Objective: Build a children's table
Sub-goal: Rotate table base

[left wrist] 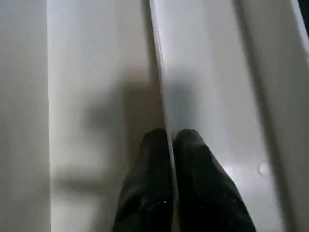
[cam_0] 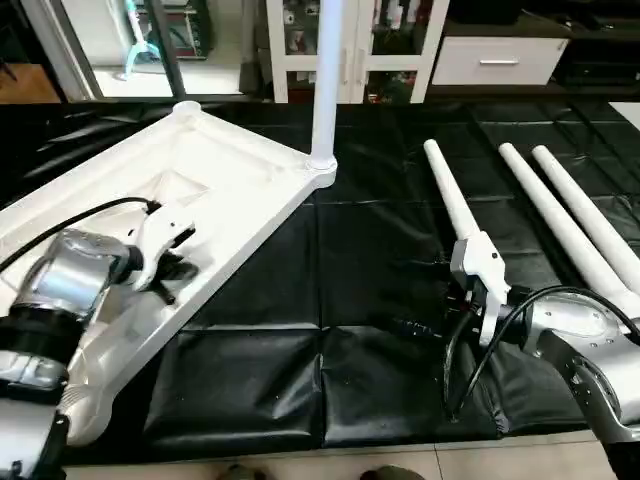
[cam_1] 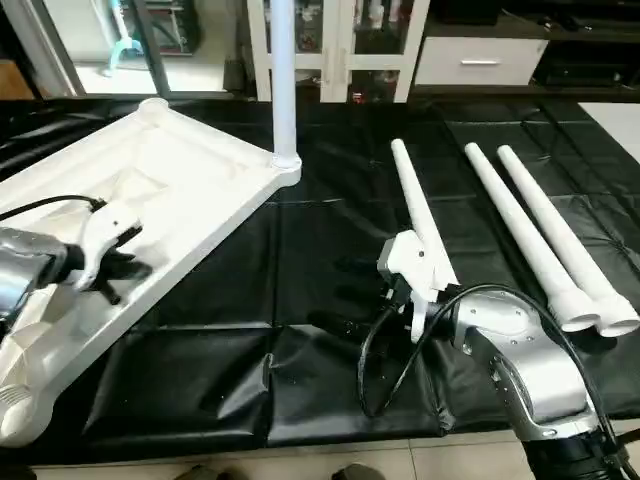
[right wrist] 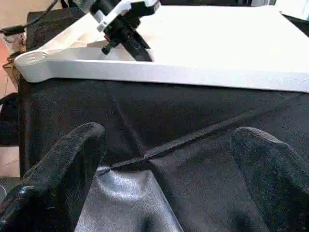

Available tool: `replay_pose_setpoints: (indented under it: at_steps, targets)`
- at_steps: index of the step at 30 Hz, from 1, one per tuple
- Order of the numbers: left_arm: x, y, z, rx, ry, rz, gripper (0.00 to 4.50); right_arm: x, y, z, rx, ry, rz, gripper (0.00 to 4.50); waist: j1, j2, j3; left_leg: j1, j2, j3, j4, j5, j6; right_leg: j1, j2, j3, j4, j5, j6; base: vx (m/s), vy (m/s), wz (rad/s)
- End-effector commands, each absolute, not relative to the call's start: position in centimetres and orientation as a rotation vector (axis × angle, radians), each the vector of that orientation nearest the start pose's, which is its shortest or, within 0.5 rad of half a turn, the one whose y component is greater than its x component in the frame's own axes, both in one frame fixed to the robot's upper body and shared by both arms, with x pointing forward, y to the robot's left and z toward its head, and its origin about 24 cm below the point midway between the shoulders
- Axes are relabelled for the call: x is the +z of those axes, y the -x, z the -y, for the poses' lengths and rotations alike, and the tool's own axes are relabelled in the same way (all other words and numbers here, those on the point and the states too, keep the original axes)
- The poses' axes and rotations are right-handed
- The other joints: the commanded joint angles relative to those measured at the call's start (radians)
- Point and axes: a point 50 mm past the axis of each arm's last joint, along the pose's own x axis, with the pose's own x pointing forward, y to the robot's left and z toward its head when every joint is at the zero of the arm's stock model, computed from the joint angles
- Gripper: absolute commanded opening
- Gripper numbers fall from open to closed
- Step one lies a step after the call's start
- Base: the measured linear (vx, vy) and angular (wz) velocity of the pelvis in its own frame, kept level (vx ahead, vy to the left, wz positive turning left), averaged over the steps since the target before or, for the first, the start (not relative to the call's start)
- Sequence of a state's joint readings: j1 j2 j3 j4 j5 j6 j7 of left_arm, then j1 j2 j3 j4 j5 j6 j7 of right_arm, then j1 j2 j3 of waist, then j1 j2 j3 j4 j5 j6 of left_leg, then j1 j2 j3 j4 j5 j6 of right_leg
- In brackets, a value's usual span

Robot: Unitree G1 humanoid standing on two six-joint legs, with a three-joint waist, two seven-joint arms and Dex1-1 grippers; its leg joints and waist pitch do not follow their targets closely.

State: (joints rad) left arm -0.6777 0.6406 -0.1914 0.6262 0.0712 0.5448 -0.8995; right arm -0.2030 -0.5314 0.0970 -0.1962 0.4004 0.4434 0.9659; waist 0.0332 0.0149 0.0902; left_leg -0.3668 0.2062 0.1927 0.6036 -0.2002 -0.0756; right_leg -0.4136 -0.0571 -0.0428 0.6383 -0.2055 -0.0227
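Note:
The white table top (cam_0: 230, 165) lies underside up on the left of the black mat, a round corner socket (cam_0: 187, 108) at its far corner. One white leg (cam_0: 326, 80) stands upright in the right-hand corner socket. Three more legs (cam_0: 450, 195) (cam_0: 555, 215) (cam_0: 590, 205) lie on the mat at right. My left gripper (cam_0: 172, 272) rests on the underside, its fingers (left wrist: 193, 145) shut on a thin rib (left wrist: 159, 72). My right gripper (right wrist: 164, 140) hovers open well above the mat, beside the nearest lying leg's thick end, pointing toward the top's long edge (right wrist: 193, 72).
The black mat (cam_0: 380, 250) covers a work table, and below its front edge lie pale tiles (cam_0: 330, 462). A white glass-door cabinet (cam_0: 350, 50) and a white drawer unit (cam_0: 500, 60) stand behind. Cables loop from both forearms.

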Motion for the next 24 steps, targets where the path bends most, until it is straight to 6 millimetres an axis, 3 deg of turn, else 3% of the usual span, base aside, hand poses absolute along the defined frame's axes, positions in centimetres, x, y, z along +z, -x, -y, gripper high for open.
replay_pose_setpoints:
  at_steps: [1,3,6,8,10,15,16,19,24]
  targets:
    - [8.9,-34.4,-24.9,-0.541,-0.386,-0.738,0.15,11.0,-25.3,15.6,1.148,0.127,-0.16,4.5,-0.006,0.007,-0.051,0.014,0.022,-0.015,-0.078,-0.229,0.012,0.038,-0.067,0.052,-0.111,-0.285,-0.181,0.0,0.0,0.0]
    - [8.9,-34.9,-23.8,-0.53,-0.334,-0.727,0.03,11.0,-25.2,15.6,1.145,0.129,-0.16,4.5,0.0,0.006,-0.053,0.022,0.022,-0.013,-0.075,-0.234,0.016,0.034,-0.067,0.053,-0.115,-0.293,-0.184,0.0,0.0,0.0]
    - [9.0,-35.5,-22.7,-0.524,-0.294,-0.703,0.03,11.0,-25.2,15.6,1.143,0.129,-0.161,4.5,0.003,0.005,-0.054,0.015,0.024,-0.015,-0.077,-0.212,0.021,0.04,-0.067,0.052,-0.112,-0.268,-0.188,0.0,0.0,0.0]
    - [9.5,-36.3,-20.4,-0.538,-0.214,-0.66,0.03,11.0,-25.3,15.6,1.142,0.131,-0.16,4.5,0.003,0.006,-0.056,0.015,0.025,-0.014,-0.077,-0.202,0.023,0.042,-0.067,0.05,-0.11,-0.241,-0.196,0.0,0.0,0.0]
    - [10.0,-37.0,-18.3,-0.559,-0.151,-0.624,0.03,10.9,-25.3,15.6,1.141,0.133,-0.16,4.5,0.011,0.005,-0.061,0.02,0.026,-0.01,-0.071,-0.172,0.035,0.042,-0.066,0.051,-0.106,-0.162,-0.226,0.0,0.0,0.0]
    - [10.9,-38.4,-15.5,-0.526,-0.043,-0.554,0.03,10.9,-25.3,15.5,1.141,0.136,-0.158,4.5,0.021,0.0,-0.072,0.003,0.021,-0.011,-0.064,-0.078,0.084,0.06,-0.069,0.047,-0.086,0.031,-0.259,0.0,0.0,0.0]
    - [11.3,-38.8,-15.0,-0.493,0.005,-0.527,0.03,10.9,-25.3,15.6,1.139,0.137,-0.159,4.5,0.022,0.006,-0.077,0.002,0.023,-0.015,-0.062,-0.06,0.096,0.063,-0.071,0.046,-0.08,0.068,-0.265,0.0,0.0,0.0]
    - [12.3,-39.9,-13.6,-0.404,0.101,-0.46,0.03,10.8,-25.2,15.6,1.134,0.143,-0.163,4.5,0.02,-0.001,-0.081,-0.009,0.016,-0.013,-0.052,-0.031,0.13,0.07,-0.068,0.044,-0.074,0.159,-0.281,0.0,0.0,0.0]
    - [12.4,-40.2,-12.3,-0.412,-0.022,-0.412,0.03,10.5,-25.2,15.5,1.131,0.156,-0.169,4.5,0.013,-0.001,-0.079,-0.015,0.013,-0.016,-0.05,-0.031,0.161,0.071,-0.068,0.04,-0.079,0.145,-0.266,0.0,0.0,0.0]
